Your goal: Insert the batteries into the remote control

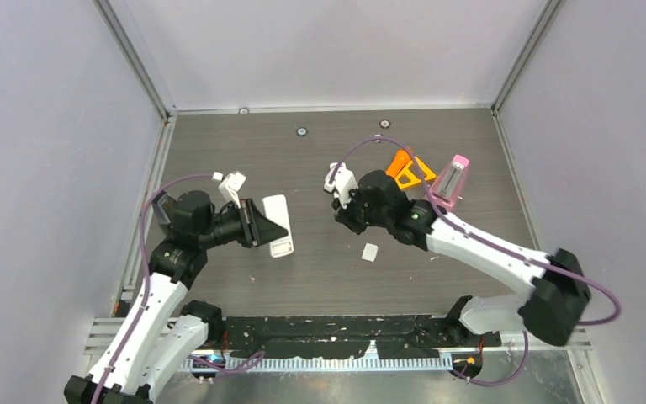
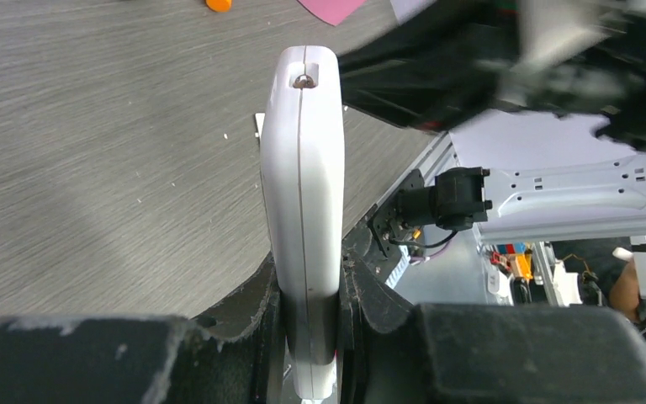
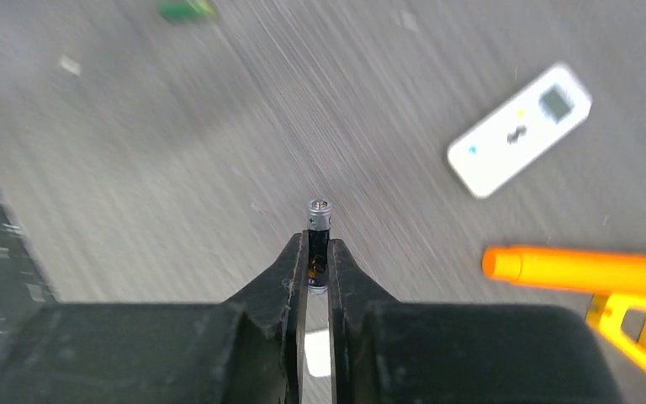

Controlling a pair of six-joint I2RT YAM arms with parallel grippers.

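Left fingers clamp the white remote by one end and hold it flat at the desk's left, likely to steady it for loading. Right fingers pinch a dark battery over the desk's middle. Its silver tip points forward, apparently for end-first insertion.
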